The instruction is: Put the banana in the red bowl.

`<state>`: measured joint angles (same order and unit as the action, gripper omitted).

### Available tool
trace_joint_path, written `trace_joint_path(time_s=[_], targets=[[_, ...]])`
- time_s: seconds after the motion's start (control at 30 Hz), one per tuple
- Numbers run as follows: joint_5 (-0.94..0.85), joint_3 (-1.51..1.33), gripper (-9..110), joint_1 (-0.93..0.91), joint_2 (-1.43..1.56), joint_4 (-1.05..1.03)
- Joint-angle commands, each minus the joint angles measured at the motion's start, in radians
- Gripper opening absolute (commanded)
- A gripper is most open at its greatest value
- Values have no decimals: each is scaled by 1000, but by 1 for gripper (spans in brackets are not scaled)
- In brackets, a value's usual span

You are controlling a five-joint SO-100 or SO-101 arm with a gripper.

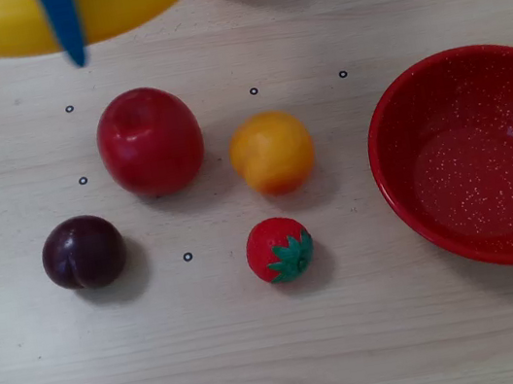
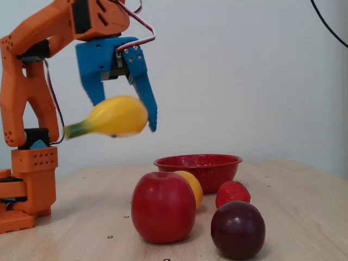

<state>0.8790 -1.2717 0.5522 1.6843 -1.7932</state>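
Plum point(image 2: 237, 229): nearest the lens in the fixed view, dark purple, resting on the table point(image 2: 304, 206); at lower left of the fruit group in the overhead view point(image 1: 83, 251).
Apple point(image 2: 163, 207): red, just left of the plum in the fixed view, partly hiding the orange fruit point(image 2: 191, 186) behind it; above and right of the plum from overhead point(image 1: 149, 140).
Orange fruit: round, right of the apple from overhead point(image 1: 272, 152), apart from it.
Strawberry point(image 2: 232, 193): red with green leaves, below the orange fruit from overhead point(image 1: 279, 249); between plum and bowl in the fixed view.
Red bowl point(image 2: 198, 165): white-speckled, standing upright behind the fruit; at the right edge from overhead point(image 1: 396, 144), holding nothing, well apart from the banana.
Banana point(image 2: 111, 118): lifted high above the table, green stem pointing left in the fixed view; blurred at the top-left edge from overhead point(image 1: 2, 27).
Gripper point(image 2: 124, 124): blue, closed around the banana's thick yellow body, one finger point(image 1: 64, 27) crossing over it from overhead.
Arm point(image 2: 27, 92): orange, rising from its base at left in the fixed view.
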Motion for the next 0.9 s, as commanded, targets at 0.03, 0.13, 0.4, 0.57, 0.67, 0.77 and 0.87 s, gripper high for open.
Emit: trace_joint_path(time_s=[0.03,0.13,0.4,0.57,0.67,0.77,0.87], targets=[[-106,23,0,-104,160,2],[-181,8,0,-213,206,2],[-357,-2,0,-525,232,52],[-440,17,0,-729,172,149],[-460,64,0,-818,100,222],[-468,132,0,-885,23,267],[-466,212,0,-939,-54,276]])
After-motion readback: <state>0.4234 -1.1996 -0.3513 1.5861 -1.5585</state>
